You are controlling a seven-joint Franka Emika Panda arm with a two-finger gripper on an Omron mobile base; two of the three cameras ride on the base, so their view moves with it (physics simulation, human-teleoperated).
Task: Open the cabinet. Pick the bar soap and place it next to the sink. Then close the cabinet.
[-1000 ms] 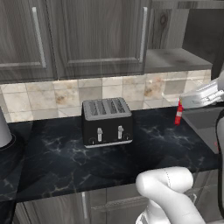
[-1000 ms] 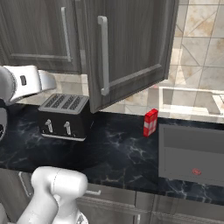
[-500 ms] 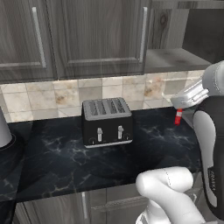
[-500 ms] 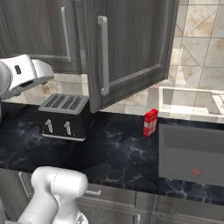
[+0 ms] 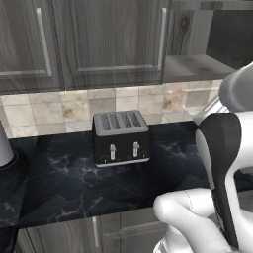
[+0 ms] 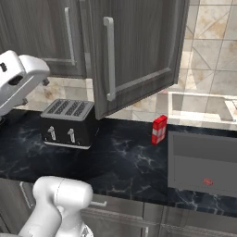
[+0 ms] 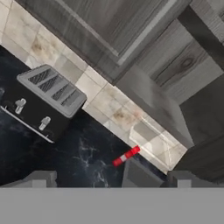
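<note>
Cabinet point(image 6: 139, 51): dark wood-grain wall unit above the surface; in the right base view its right door stands swung out toward the camera, the long silver handle point(image 6: 109, 58) vertical near its left edge. In the left base view the doors to the left are shut and the open bay at the right shows a pale shelf point(image 5: 195, 66); nothing can be made out on the part of the shelf that shows.

Surface point(image 6: 120, 157): black marbled top running under the cabinet, backed by beige tile.

Sink point(image 6: 203, 162): dark grey basin with a thin lighter rim, set into the surface at the right of the right base view; a small red mark lies on its floor.

Arm point(image 5: 222, 163): white with dark joints, rising at the lower right of the left base view, its upper link raised before the open bay.

Toaster point(image 5: 121, 137): black, four slots, upright against the tile, well left of the sink.

Box point(image 6: 159, 130): red and white, upright between toaster and sink, just beside the sink's left rim.

Jaws: spread wide and empty; the fingertips point(image 7: 39, 179) frame the surface and box in the hand view.

Soap: cannot be located.
</note>
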